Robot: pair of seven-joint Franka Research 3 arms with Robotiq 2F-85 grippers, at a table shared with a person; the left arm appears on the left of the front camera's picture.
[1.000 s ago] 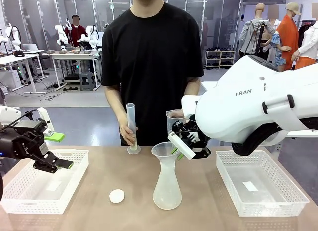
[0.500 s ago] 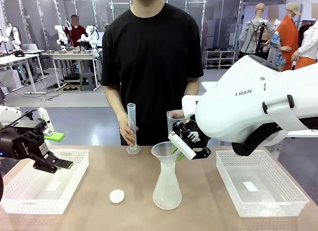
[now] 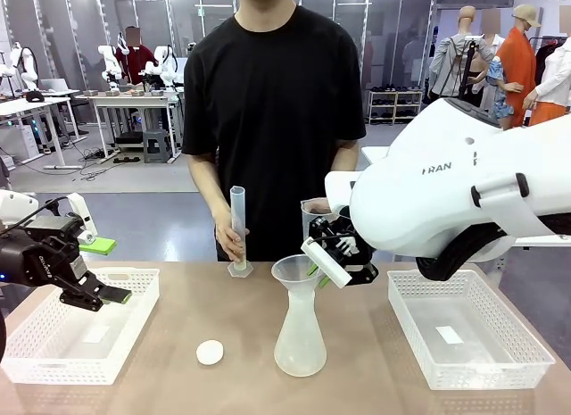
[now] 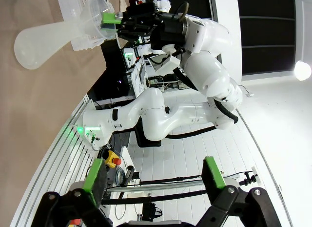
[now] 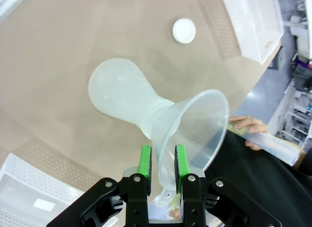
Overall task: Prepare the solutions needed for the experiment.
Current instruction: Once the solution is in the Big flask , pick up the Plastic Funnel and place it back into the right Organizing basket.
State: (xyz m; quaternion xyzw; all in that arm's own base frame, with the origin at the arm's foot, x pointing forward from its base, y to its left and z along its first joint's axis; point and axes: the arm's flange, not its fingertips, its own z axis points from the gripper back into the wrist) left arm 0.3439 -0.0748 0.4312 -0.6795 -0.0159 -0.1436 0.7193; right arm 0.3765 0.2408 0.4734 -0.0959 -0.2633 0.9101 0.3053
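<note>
Right gripper [image 5: 163, 153] apparently pinches the funnel [image 5: 201, 123] atop the flask [image 5: 119, 95].

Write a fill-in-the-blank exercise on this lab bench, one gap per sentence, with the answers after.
1. The funnel stands in the neck of the conical ____.
2. The right gripper is shut on the funnel's ____.
3. The person's hand holds the measuring cylinder ____ on the table.
4. The left gripper, jaws ____, hangs above the white basket.

Missing words: flask; rim; upright; open.
</note>
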